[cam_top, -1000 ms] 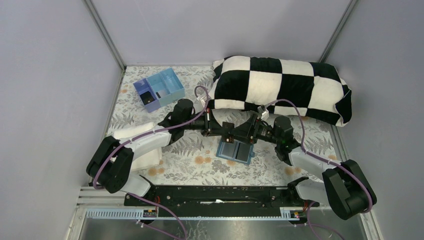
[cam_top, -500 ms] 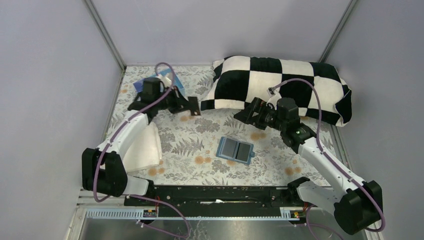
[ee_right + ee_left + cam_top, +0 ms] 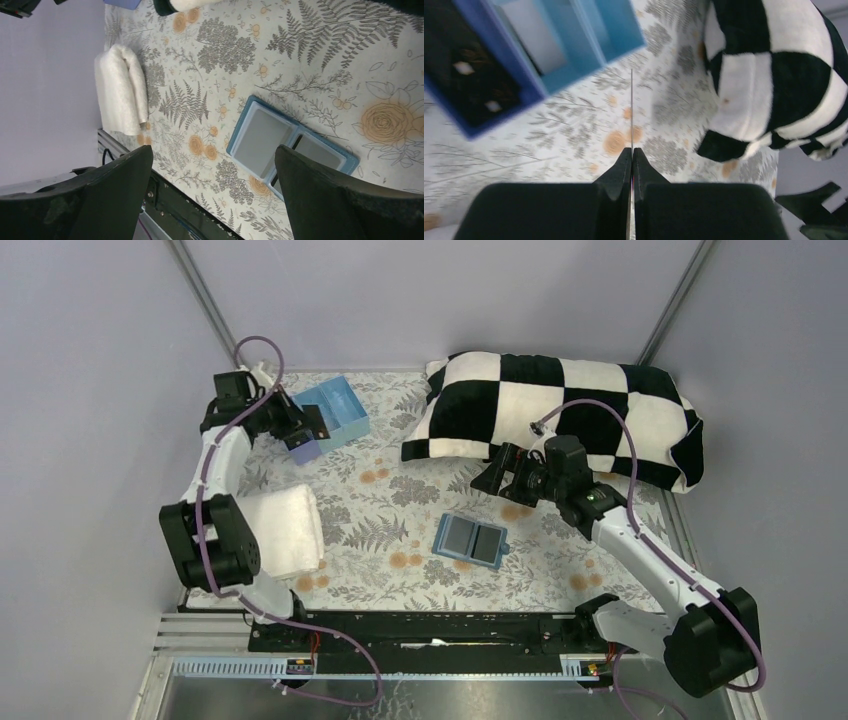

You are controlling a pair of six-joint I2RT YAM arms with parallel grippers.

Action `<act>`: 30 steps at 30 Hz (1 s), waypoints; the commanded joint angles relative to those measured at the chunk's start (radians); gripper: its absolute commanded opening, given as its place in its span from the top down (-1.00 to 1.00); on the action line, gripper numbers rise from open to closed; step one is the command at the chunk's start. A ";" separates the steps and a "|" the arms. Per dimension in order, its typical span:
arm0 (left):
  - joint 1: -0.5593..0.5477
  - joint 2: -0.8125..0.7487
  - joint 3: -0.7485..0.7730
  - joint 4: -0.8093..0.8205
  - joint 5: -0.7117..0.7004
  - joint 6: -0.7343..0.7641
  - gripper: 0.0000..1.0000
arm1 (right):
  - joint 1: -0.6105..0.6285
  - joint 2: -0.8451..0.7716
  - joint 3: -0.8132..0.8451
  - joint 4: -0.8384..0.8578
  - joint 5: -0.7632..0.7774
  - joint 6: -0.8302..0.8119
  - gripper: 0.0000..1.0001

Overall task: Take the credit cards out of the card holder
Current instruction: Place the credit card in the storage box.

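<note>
On the fern-and-flower printed tablecloth (image 3: 380,510), between the two arms, the small light-blue bifold card holder (image 3: 470,541) is laid open flat. Its two dark grey panels are turned upward and its long axis is set left to right, the right end angled slightly toward the arm bases. A thin card (image 3: 631,110), seen edge-on, is pinched between the closed fingers of the left gripper (image 3: 632,151), near the blue-and-purple compartment tray (image 3: 335,410). The right gripper (image 3: 212,150) is raised just beyond the holder, fingers spread wide, nothing gripped. A black-and-white checked pillow (image 3: 560,410) is seen behind.
</note>
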 commanded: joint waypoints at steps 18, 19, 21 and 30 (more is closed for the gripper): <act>0.187 0.390 0.222 0.178 -0.001 -0.038 1.00 | 0.000 0.122 0.103 -0.023 0.015 -0.052 -0.99; 0.188 0.399 0.226 0.193 -0.006 -0.046 1.00 | 0.000 0.123 0.102 -0.022 0.015 -0.050 -0.99; 0.190 0.435 0.254 0.192 -0.005 -0.048 1.00 | 0.000 0.121 0.099 -0.021 0.019 -0.050 -0.99; 0.190 0.550 0.346 0.076 -0.050 -0.004 0.64 | 0.000 0.122 0.094 -0.017 0.013 -0.049 -0.99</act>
